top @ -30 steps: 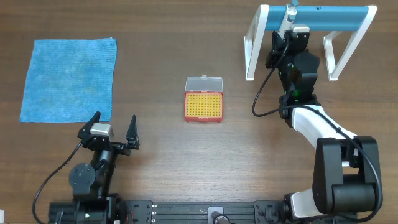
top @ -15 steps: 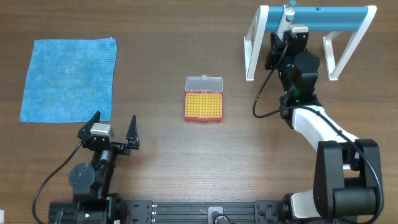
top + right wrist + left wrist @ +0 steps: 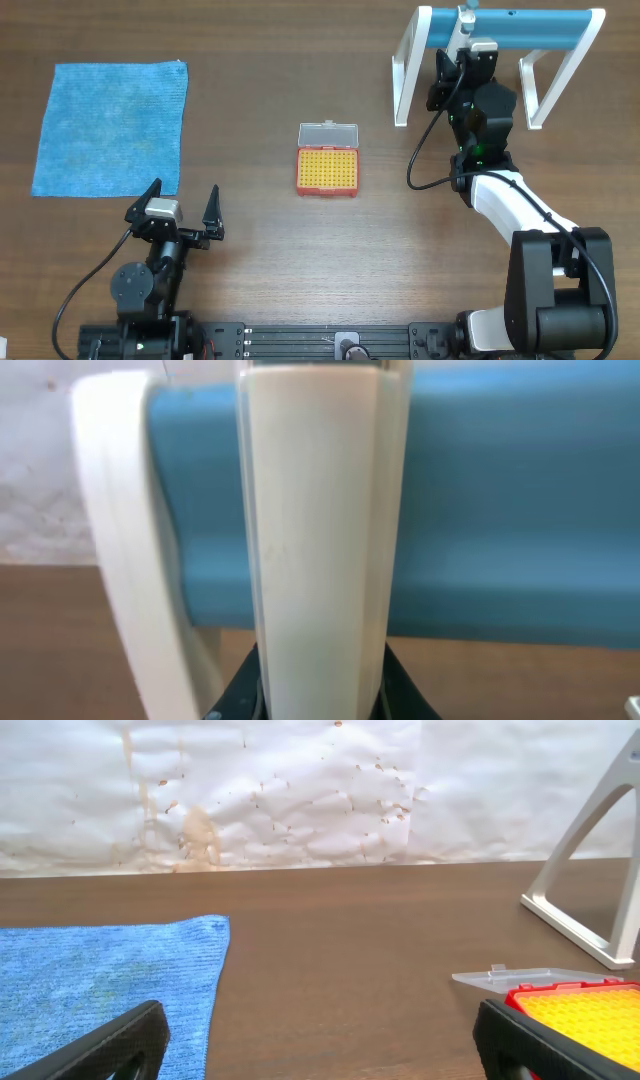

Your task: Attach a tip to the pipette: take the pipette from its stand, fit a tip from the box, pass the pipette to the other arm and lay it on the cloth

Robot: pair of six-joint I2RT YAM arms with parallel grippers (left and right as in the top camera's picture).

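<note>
The pipette point(image 3: 320, 540) hangs upright on the stand point(image 3: 520, 28), at the counter's far right. The right gripper point(image 3: 463, 52) is clamped on its white body, so the lift probably follows this vertical axis. The left gripper point(image 3: 183, 196), fingers apart, rests near the cloth point(image 3: 110, 128).

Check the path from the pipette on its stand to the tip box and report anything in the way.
Nothing visible does. Bare table lies between the stand holding the pipette and the open tip box.
</note>
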